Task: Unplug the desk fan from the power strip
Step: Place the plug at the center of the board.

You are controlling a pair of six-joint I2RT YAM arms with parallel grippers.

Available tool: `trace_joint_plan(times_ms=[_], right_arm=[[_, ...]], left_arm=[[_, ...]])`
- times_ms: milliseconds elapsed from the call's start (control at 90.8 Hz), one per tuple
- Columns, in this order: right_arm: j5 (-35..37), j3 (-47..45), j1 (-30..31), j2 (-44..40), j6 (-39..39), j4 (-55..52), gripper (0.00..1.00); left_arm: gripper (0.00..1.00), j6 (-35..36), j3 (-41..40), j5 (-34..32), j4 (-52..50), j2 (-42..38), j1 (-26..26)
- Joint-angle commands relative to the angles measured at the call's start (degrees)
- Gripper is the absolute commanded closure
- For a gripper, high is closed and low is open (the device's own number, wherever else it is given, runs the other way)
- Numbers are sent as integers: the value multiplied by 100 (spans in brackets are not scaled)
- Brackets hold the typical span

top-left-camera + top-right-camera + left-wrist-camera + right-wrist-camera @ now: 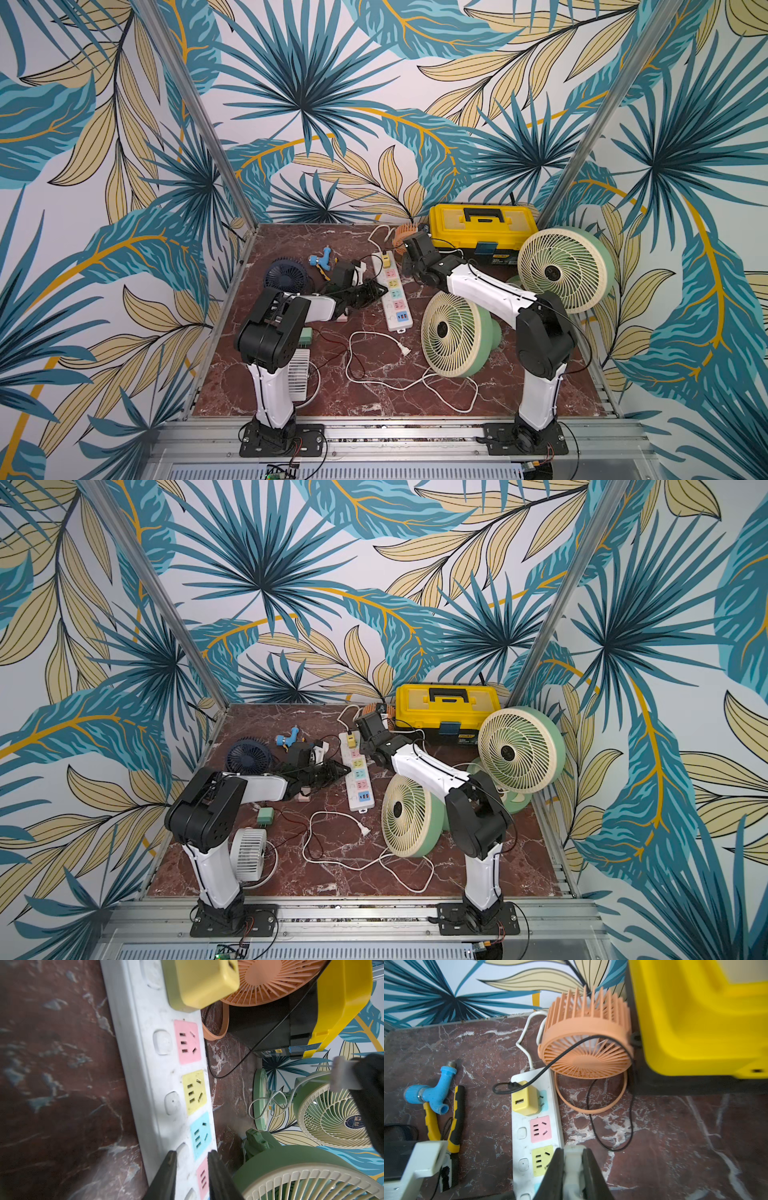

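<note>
Tropical leaf wallpaper (316, 95) is wrapping three walls around a red-brown marble tabletop (374, 399), while aluminium posts (195, 108) are rising from its far corners

No word or number can be read anywhere. The yellow toolbox (482, 224) at the far right carries a small label (497, 261) on its black base, too small to make out. The green fan (565, 268) by the right wall has a round dark badge (355, 1122) at its hub, its print too blurred to read.
</note>
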Motion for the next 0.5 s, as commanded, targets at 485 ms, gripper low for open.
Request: trace_joint_plan(times_ms=[485], right_arm=[[211,-1537,-1320,-779,243,79,93]], left_arm=[[65,-2,-212,-7,-308,-322,57]])
